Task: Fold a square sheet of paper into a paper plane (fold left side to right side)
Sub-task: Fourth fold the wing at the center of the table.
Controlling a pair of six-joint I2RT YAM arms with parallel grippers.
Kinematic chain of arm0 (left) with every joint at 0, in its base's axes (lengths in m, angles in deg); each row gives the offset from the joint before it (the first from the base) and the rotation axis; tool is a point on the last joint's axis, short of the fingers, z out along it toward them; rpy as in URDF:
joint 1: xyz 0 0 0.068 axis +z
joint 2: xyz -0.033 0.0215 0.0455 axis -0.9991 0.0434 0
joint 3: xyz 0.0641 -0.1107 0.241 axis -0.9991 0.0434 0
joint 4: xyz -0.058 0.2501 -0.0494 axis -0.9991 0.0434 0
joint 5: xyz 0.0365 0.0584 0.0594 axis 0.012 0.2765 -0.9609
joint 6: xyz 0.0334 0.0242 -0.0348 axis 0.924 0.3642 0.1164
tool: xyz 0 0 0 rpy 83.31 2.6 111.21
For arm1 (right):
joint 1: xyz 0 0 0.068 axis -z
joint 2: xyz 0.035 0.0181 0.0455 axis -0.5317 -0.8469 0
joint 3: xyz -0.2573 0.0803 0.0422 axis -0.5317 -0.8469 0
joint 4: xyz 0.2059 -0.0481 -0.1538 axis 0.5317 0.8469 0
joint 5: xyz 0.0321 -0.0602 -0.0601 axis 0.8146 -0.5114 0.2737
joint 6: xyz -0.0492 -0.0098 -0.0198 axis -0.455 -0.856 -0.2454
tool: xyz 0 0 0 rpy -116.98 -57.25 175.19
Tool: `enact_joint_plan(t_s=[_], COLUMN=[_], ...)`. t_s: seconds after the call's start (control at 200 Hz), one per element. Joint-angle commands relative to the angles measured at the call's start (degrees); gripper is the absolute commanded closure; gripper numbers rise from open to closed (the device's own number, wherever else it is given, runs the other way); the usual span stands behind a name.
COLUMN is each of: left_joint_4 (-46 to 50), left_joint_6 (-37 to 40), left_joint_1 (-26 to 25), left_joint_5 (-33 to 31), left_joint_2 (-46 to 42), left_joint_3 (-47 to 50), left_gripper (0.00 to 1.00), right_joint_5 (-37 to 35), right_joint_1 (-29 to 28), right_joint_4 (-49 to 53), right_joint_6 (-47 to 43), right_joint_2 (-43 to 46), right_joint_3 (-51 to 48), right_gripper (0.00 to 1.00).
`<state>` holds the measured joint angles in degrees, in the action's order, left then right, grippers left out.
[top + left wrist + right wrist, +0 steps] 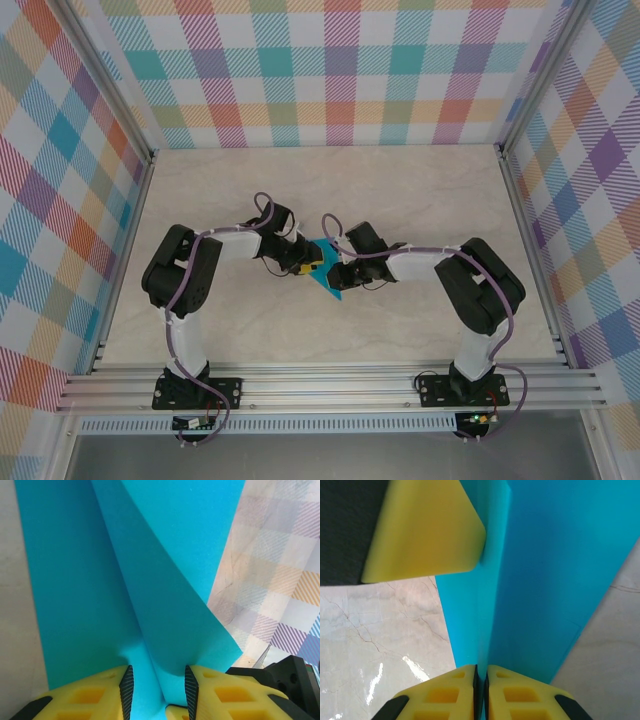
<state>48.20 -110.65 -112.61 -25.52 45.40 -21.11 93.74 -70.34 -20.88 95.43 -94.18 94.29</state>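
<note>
1. Plaid walls (pixel 330 70) enclose the cell behind and to both sides of the two grippers.
2. Pale marble-patterned table (pixel 400 190): spreads below both grippers, with bare surface showing beside the paper in both wrist views.
3. Left arm (pixel 185 270) and right arm (pixel 480 285): elbows bent outward and forearms reaching inward, so the two wrists meet near the table's middle.
4. Cyan-blue paper (pixel 325 278): part folded, lying directly between the two grippers. One pointed corner sticks out on the near side of the right gripper.
5. Left gripper (pixel 156 685): jaws stand apart and straddle the paper (pixel 150 580). A raised flap climbs away from the gripper, and its lower edge leans against one ribbed pad (pixel 191 692). The other pad (pixel 126 690) sits beside the flat layer. Not clamped; reads as released.
6. Right gripper (pixel 481 672): yellow fingers clenched almost together on an upright fold of the paper (pixel 545 580), with a thin cyan sliver showing between them. The crease runs straight ahead from the fingertips.
7. Left gripper's yellow finger (pixel 427 530): ahead and to the left of the right gripper, its tip touching the paper's edge.
</note>
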Motion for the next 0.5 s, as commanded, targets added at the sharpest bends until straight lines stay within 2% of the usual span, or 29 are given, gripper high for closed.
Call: enact_joint_plan(t_s=[0.0, 0.495], left_joint_4=[-0.59, 0.60], left_joint_6=[-0.06, -0.44], left_joint_1=[-0.74, -0.73], left_joint_5=[0.22, -2.20], left_joint_2=[1.17, 2.74], left_joint_3=[-1.50, -1.41], left_gripper=[0.66, 0.66], right_joint_5=[2.33, 3.95], right_joint_1=[0.51, 1.02], right_joint_4=[-1.78, -2.50], right_joint_6=[0.61, 1.08], right_joint_2=[-1.04, -0.35], right_joint_3=[-0.30, -0.48], right_gripper=[0.88, 0.85])
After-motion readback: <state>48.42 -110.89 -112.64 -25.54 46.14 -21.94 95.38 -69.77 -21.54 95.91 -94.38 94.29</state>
